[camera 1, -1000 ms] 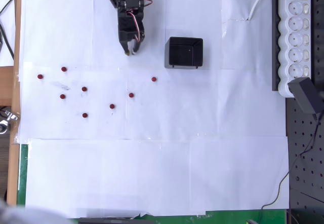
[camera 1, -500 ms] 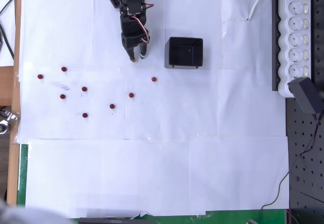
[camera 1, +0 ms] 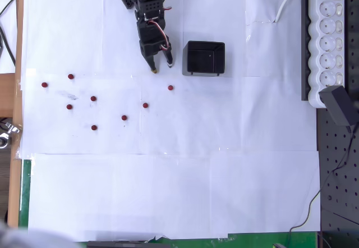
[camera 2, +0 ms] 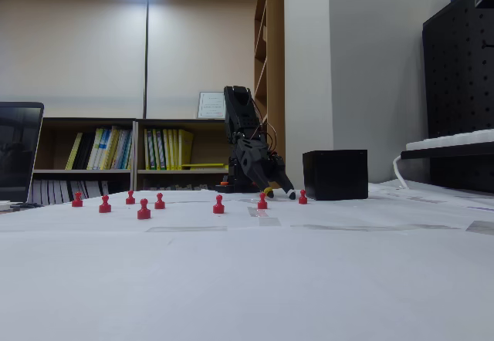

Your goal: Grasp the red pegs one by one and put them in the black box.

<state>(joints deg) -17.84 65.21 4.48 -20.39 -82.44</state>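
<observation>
Your eight red pegs (camera 1: 93, 98) lie scattered across the left-centre of the overhead view. Above them, your gripper (camera 1: 162, 67) hangs with fingers parted, holding nothing. The black box (camera 1: 205, 58) sits just right, upper centre.

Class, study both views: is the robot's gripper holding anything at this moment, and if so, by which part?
Nothing is held. The gripper hangs open above the white paper, with no peg between its fingers. The nearest red peg stands apart from it on the table.
</observation>
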